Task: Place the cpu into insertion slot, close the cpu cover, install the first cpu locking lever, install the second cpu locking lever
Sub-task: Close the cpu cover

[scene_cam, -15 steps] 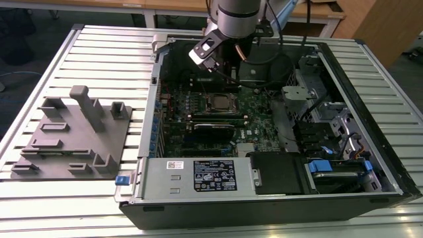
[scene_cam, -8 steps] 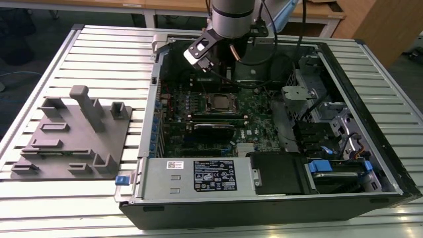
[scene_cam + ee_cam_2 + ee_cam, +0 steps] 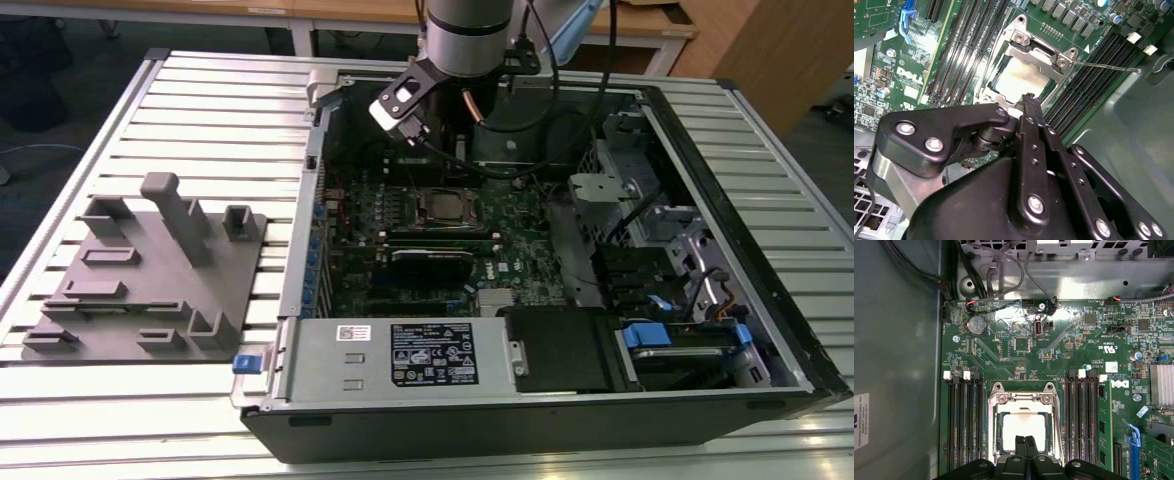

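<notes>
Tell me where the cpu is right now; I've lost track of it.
In the first wrist view the cpu lies flat inside the window of the cpu cover, between the two banks of memory slots, with the hand over it.

This looks like a robotics laboratory. A slatted aluminium worktop (image 3: 200, 100) carries an open desktop computer case (image 3: 534, 430) and a grey fixture plate (image 3: 147, 290). A robot arm (image 3: 467, 35) with its claw (image 3: 1026, 442) reaches inside, and wooden desks (image 3: 360, 12) stand behind.

Black, silver-screwed end effector (image 3: 1030, 100); grey arm (image 3: 467, 35)
</notes>
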Controlling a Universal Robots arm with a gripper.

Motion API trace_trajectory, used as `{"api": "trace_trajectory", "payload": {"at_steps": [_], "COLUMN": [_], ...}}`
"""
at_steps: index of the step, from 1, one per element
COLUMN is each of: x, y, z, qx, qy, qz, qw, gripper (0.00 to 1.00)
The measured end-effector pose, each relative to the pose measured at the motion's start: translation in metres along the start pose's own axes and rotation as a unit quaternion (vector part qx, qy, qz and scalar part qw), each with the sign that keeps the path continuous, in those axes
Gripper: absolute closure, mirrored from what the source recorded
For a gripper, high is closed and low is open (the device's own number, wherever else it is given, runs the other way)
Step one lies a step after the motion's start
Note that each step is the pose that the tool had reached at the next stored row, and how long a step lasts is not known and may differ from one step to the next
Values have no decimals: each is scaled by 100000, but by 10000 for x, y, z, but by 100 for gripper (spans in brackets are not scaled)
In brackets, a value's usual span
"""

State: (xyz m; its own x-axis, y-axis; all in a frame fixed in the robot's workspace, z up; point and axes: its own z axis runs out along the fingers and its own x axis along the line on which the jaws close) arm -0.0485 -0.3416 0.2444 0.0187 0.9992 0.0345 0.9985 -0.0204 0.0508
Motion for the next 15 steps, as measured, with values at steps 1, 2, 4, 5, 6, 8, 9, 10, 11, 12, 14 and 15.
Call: {"api": "trace_trajectory", "payload": {"at_steps": [1, 2, 4, 5, 6, 8, 9, 10, 11, 12, 14, 15], "x": [0, 0, 0, 0, 0, 0, 0, 0, 0, 0, 0, 0], "y": [0, 0, -1, -1, -1, -1, -1, -1, -1, -1, -1, -1], "z": [0, 0, 0, 0, 0, 2, 2, 1, 1, 1, 1, 2], "qx": [-1, -1, 0, 0, 7, 344, 592, 713, 710, 712, 713, 711], "qy": [-1, -2, -2, -2, -1, 2, -10, -24, -24, -21, -14, -14], "qz": [0, 1, 2, 0, 2, 22, 27, 27, 30, 29, 27, 27], "qw": [100000, 100000, 100000, 100000, 100000, 99999, 99998, 99997, 99997, 99997, 99997, 99997], "gripper": [89, 89, 89, 89, 89, 89, 89, 89, 89, 89, 89, 89]}}
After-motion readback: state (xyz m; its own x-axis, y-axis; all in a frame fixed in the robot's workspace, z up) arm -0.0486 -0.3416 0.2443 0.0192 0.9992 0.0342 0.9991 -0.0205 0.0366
